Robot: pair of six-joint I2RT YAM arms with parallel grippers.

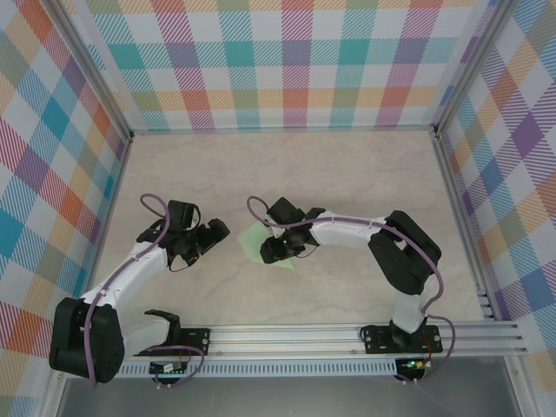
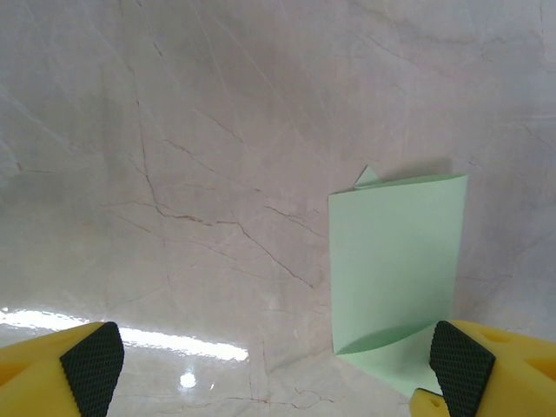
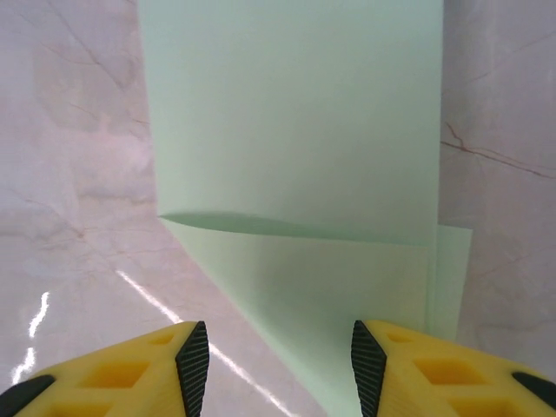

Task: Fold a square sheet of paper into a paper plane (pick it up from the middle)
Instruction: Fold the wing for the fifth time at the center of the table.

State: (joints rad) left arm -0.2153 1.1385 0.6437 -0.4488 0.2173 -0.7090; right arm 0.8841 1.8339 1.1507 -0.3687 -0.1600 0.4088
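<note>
Thin pale mint-green sheet of paper (image 1: pixel 254 241), part-folded, lying flat on the pale veined marble tabletop (image 1: pixel 347 174) just left of centre in the overhead view. In the right wrist view its upper flap (image 3: pixel 295 122) rests on a lower layer, the free edge slightly lifted. The right gripper (image 3: pixel 280 360) hangs over the lower layer, jaws partly apart, pinching nothing. The left gripper (image 2: pixel 278 365), jaws spread wide and empty, waits beside the sheet, at lower right in its view. The fold is probably best made by squaring the edges before pressing, then running the crease outward.
</note>
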